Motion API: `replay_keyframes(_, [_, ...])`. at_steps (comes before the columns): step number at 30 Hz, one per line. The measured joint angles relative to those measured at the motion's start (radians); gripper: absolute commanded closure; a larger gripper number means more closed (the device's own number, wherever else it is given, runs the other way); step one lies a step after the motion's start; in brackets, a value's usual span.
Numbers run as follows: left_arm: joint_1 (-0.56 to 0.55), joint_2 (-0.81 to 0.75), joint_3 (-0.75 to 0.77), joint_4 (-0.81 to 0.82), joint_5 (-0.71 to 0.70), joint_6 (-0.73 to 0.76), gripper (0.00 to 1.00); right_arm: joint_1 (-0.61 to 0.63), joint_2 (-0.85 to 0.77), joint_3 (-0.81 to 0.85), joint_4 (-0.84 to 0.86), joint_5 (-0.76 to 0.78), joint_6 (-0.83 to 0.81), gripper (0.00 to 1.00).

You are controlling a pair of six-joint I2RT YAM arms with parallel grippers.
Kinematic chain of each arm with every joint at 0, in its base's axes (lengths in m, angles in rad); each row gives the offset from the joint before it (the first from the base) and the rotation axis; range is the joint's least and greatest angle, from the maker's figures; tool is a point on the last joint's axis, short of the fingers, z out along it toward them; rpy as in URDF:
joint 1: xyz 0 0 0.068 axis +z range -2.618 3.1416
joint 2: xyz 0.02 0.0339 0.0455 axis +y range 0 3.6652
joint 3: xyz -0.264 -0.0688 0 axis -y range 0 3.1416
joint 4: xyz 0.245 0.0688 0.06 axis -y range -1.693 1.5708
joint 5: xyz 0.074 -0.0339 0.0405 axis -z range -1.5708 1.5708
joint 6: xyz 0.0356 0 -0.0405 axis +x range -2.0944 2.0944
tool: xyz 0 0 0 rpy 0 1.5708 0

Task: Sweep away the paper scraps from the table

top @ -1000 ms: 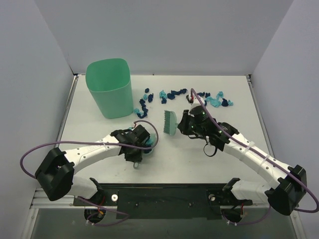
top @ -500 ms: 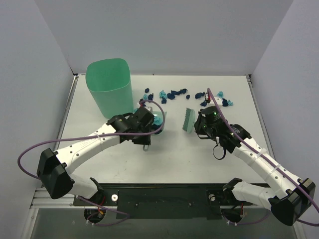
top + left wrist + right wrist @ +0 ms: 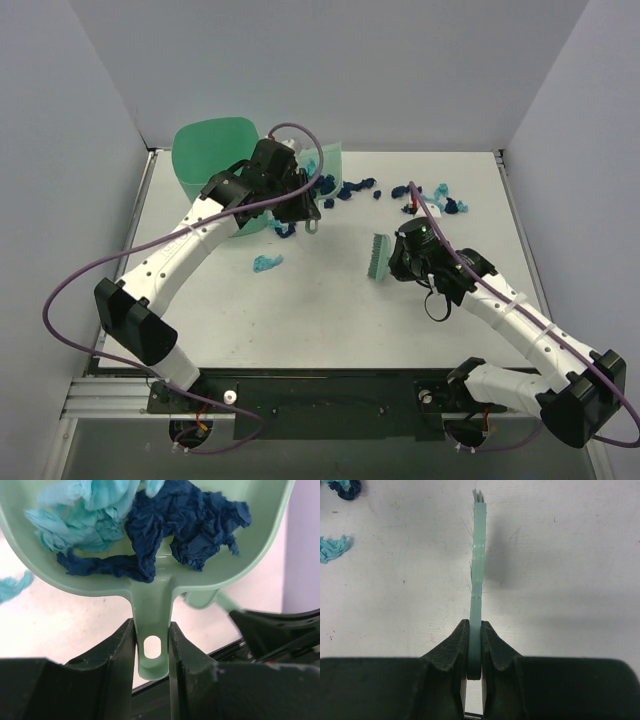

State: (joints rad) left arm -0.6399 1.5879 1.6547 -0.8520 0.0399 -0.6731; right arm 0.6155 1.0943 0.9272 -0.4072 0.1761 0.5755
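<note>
My left gripper is shut on the handle of a mint-green dustpan and holds it raised beside the bin's rim. In the left wrist view the dustpan carries navy and turquoise paper scraps, with its handle between my fingers. My right gripper is shut on a mint-green brush over the white table; the brush stands edge-on in the right wrist view. More paper scraps lie along the table's back, and one turquoise scrap lies alone at mid-left.
A tall mint-green bin stands at the back left, partly behind my left arm. Another cluster of scraps lies at the back right. A turquoise scrap and a navy one lie left of the brush.
My left gripper has lifted the loaded dustpan off the table and carried it back toward the bin. A turquoise scrap now lies at mid-left. The right gripper and brush shifted slightly nearer.
</note>
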Motion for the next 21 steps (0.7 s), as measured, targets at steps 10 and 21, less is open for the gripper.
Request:
replay_keyframes(10, [0.146,0.16,0.291,0.016,0.167,-0.023,1.0,0.0,0.023,0.0,-0.014,-0.036,0.005,1.0])
replay_keyframes(21, [0.331,0.172,0.296,0.141,0.357,-0.115,1.0,0.006,0.078,0.023,-0.031,-0.05,0.005,1.0])
